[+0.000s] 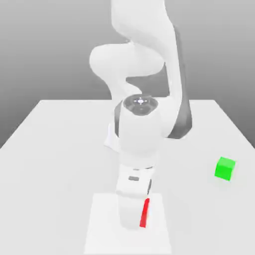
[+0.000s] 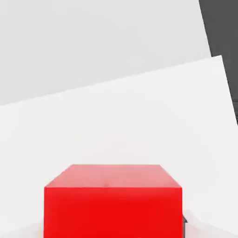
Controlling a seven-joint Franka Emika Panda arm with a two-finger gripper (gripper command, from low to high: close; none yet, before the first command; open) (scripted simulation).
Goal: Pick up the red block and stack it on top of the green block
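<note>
The red block (image 2: 113, 204) sits close under the hand camera, its top and one side face showing. A dark fingertip (image 2: 184, 220) presses against its side. In the exterior view only a thin red strip of the red block (image 1: 144, 213) shows beside the white hand, low at the table's near side. My gripper (image 1: 138, 221) is down at the block and shut on it, with the hand body hiding most of it. The green block (image 1: 225, 168) rests on the table toward the exterior view's right, well apart from the hand.
A brighter white square patch (image 1: 104, 229) lies on the grey-white table (image 1: 60, 149) under the hand. The arm's base and links (image 1: 144, 60) rise behind the middle of the table. Open tabletop lies between the hand and the green block.
</note>
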